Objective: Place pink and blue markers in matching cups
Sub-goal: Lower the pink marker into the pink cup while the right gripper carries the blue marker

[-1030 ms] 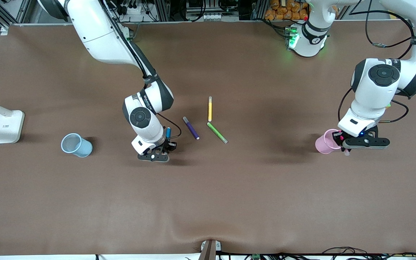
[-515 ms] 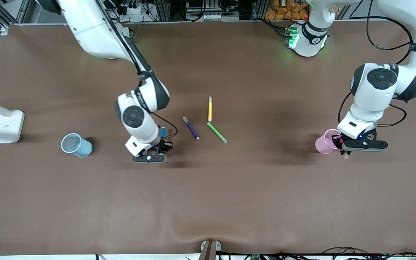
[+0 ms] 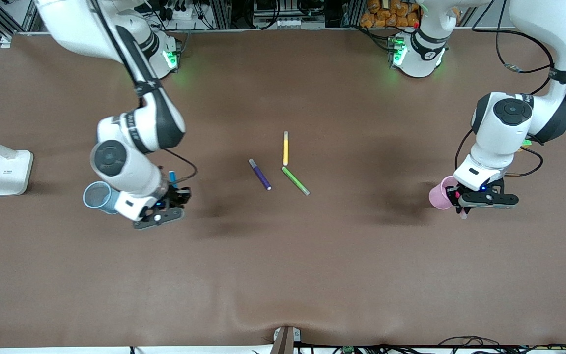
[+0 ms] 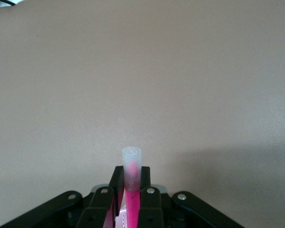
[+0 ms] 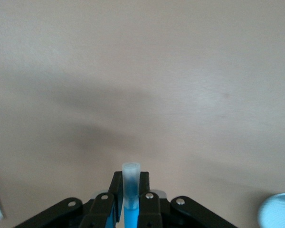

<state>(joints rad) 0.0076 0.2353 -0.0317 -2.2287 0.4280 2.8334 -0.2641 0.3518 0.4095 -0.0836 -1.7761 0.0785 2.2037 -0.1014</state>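
My right gripper (image 3: 164,210) is shut on the blue marker (image 3: 172,177) and holds it upright above the table, beside the light blue cup (image 3: 97,196). In the right wrist view the blue marker (image 5: 131,192) points its pale cap down between the fingers (image 5: 117,187), and the blue cup (image 5: 277,212) shows at the edge. My left gripper (image 3: 466,202) is shut on the pink marker (image 3: 463,214), right beside the pale pink cup (image 3: 438,195). In the left wrist view the pink marker (image 4: 132,178) hangs cap down over bare table; a bit of the pink cup shows between the fingers at the bottom edge.
A dark purple pen (image 3: 260,174), a yellow pen (image 3: 286,148) and a green pen (image 3: 296,181) lie together mid-table. A white lamp base (image 3: 11,172) stands at the right arm's end of the table, past the blue cup.
My right gripper has carried the blue marker away from the loose pens to beside the blue cup. My left gripper has edged with the pink marker closer to the pink cup.
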